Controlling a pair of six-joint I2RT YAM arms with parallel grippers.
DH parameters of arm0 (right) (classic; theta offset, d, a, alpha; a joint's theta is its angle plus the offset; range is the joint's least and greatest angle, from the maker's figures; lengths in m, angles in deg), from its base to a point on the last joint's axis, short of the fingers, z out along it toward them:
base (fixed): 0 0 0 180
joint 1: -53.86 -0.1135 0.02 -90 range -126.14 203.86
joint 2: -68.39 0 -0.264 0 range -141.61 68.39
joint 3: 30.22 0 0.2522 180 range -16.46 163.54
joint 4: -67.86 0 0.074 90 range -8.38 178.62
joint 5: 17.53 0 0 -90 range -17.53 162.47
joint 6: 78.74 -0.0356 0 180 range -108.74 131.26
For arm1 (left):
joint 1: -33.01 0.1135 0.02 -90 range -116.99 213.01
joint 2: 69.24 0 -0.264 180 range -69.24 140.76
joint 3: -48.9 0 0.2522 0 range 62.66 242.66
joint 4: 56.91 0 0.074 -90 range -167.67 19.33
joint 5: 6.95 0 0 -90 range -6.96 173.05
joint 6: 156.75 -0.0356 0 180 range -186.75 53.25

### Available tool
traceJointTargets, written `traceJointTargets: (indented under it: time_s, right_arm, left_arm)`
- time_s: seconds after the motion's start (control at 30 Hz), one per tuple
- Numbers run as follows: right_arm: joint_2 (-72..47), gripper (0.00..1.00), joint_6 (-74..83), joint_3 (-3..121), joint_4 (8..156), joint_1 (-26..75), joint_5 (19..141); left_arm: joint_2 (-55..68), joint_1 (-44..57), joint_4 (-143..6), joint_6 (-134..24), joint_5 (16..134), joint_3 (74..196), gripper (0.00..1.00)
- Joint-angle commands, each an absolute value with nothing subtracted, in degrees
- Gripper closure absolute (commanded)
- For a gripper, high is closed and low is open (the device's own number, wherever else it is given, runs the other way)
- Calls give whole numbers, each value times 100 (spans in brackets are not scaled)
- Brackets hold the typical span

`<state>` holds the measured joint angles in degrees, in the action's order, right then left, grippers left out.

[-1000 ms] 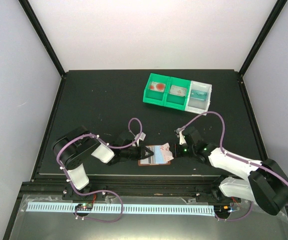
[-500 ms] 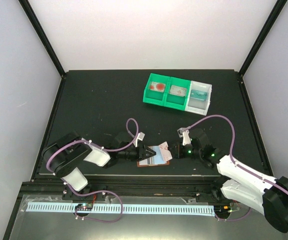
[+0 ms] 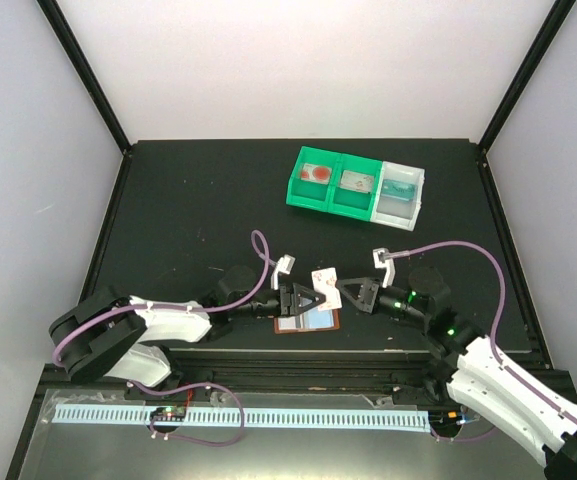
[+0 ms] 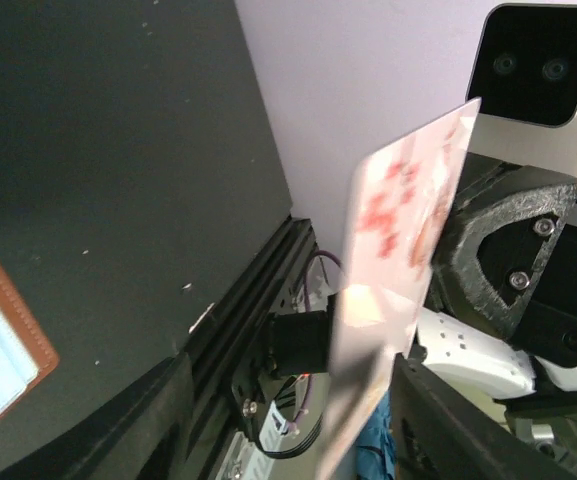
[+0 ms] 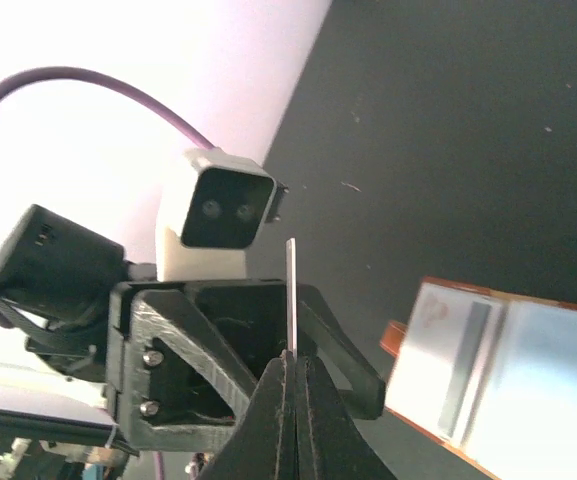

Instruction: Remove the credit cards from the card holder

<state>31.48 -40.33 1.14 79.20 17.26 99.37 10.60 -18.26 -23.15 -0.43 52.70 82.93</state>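
The black desk (image 3: 188, 220) carries a row of green and white bins (image 3: 313, 203) at 1 o'clock from its centre, well apart from the work. The card holder (image 3: 308, 322) lies open and flat at 6 o'clock, near the desk's front edge. What look like a pale blue card (image 5: 553, 365) and a silvery-grey card (image 5: 448, 350) sit in its pockets. Just toward 12 o'clock of it, a pinkish-white card (image 4: 398, 250) is held roughly level in the air, clear of the holder. The right fingers (image 5: 290, 392) are clamped on one end of this card. The left fingers (image 3: 313, 298), reaching in from 9 o'clock, stand apart with the card's other end between them. The step looks like a hand-over of an extracted card. Next, the left fingers would need to close on it before the right lets go, then the cards in the pockets need pulling out
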Motion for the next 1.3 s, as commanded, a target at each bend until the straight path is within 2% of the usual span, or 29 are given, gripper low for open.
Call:
traceJointTargets:
  time_s: [0.0,0.23,0.27,0.33,0.47,0.7,0.8,0.9,1.1,1.27]
  right_arm:
    - [3569,99,-4542,-60,7623,1738,9780]
    - [3605,99,-4606,-317,7406,1736,10004]
    - [3626,99,-4555,-319,7429,1737,10017]
    - [3694,98,-4375,-248,7620,1736,10034]
    - [3814,88,-3487,255,8714,1740,9871]
    - [3651,71,-1781,1431,10573,1745,9935]
    - [3410,70,-1068,1997,11512,1746,10060]
    - [3365,70,-991,2088,11444,1743,10597]
    - [3022,69,-618,2522,11691,1744,10902]
    - [2318,67,-335,2902,11865,1731,11770]
  left_arm:
    - [922,-1939,-1478,190,5428,8192,52]
    - [850,-2061,-983,179,5486,8075,96]
    - [822,-2061,-876,185,5500,8016,98]
    - [741,-2061,-839,177,5555,7893,98]
    - [371,-2061,-1082,-14,5635,7699,98]
    - [-678,-2052,-2814,-859,5552,7750,98]
    - [-1241,-2052,-3696,-1278,5392,7755,98]
    - [-1848,-2052,-4740,-1773,5217,7848,98]
    - [-2817,-2043,-6675,-2717,4896,8173,98]
    - [-3141,-2043,-7105,-3010,4263,8256,99]
